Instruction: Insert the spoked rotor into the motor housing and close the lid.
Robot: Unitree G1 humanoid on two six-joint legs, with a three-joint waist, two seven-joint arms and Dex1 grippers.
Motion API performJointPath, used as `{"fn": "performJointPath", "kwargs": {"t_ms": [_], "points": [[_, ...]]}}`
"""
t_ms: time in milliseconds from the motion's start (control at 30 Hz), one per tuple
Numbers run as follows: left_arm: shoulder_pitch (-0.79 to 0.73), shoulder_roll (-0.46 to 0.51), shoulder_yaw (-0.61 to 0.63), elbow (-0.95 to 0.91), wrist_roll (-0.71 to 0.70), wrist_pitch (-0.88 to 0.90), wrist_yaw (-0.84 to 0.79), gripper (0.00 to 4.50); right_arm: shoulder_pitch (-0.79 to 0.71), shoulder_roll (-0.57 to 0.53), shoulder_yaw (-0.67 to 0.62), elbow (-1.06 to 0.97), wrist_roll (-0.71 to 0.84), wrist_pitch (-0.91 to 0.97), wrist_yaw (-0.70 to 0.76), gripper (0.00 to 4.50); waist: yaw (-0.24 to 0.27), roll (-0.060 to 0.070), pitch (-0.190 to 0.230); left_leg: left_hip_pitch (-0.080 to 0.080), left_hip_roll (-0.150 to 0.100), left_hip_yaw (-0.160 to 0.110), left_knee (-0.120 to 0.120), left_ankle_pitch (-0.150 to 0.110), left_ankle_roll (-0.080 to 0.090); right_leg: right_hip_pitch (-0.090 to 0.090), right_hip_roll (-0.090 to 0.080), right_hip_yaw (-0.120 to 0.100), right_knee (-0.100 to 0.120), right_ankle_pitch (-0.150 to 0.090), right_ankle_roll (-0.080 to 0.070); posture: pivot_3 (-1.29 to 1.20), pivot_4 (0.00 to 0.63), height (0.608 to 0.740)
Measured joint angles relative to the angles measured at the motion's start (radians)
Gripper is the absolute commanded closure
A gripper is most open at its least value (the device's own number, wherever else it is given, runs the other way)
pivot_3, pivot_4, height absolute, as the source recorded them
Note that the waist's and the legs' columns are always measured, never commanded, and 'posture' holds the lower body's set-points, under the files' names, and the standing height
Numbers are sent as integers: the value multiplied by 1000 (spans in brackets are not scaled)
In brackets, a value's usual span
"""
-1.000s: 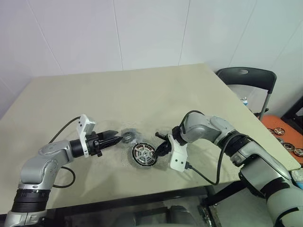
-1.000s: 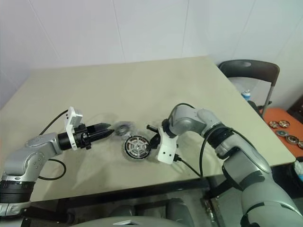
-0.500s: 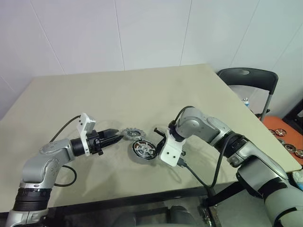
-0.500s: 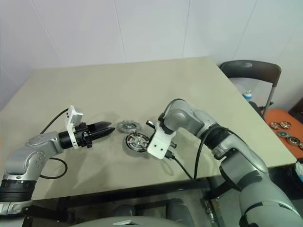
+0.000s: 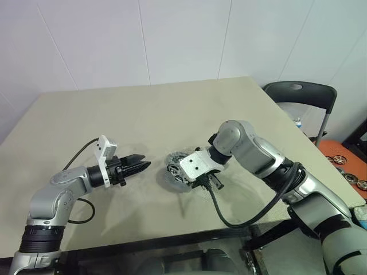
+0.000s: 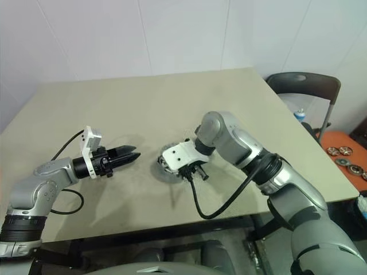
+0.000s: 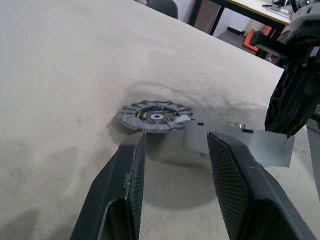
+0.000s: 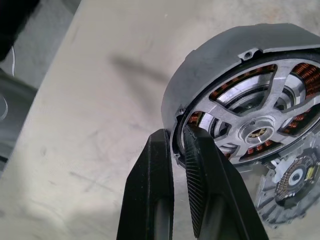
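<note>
Your beige table [image 5: 143, 109] fills most of the head views, backed by white wall panels, with a dark chair [image 5: 301, 94] past its corner at about 3 o'clock. An orange surface [image 5: 344, 163] carrying small round parts is cut off by the frame edge beside it.

From the head, the right wrist's white camera block hides most of the motor housing [image 8: 240, 95], which sits near the table's middle; you see little more than its rim there. The right wrist view gives you what the head cannot: the right gripper [image 8: 175, 150] has its fingers pinched narrow on the housing's dark rim, tilting it, with copper windings behind silvery spokes. Whether those spokes are the spoked rotor already seated is hard to tell.

The lid [image 7: 155, 115] lies flat on the table by the housing.

The left gripper [image 5: 137, 167] hovers at roughly 9 o'clock of the housing, fingers part-way apart and empty.
</note>
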Motion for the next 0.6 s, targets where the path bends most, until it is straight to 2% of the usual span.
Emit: {"fn": "performJointPath", "kwargs": {"t_ms": [333, 500, 600], "points": [[16, 4, 1, -2, 1, -3, 1, 2409, -8, 223, 94, 156, -11, 373, -117, 4425, -1, 0, 0, 0, 0, 0, 1, 1, -1, -1, 0, 0, 1, 1, -1, 0, 0, 740], [39, 3, 3, -18, 0, -3, 14, 2409, -61, 300, 94, 246, 7, 465, -149, 4425, -7, -1, -1, 1, 0, 0, 1, 3, -5, 0, 2, 0, 2, 3, -4, 0, 0, 740], [57, 3, 3, -38, -1, -3, 21, 2409, -71, 303, 97, 272, 16, 459, -163, 4425, -7, -1, 0, 3, 1, 0, 1, 4, -7, 2, 4, -2, 2, 5, -6, 0, 0, 740]]}}
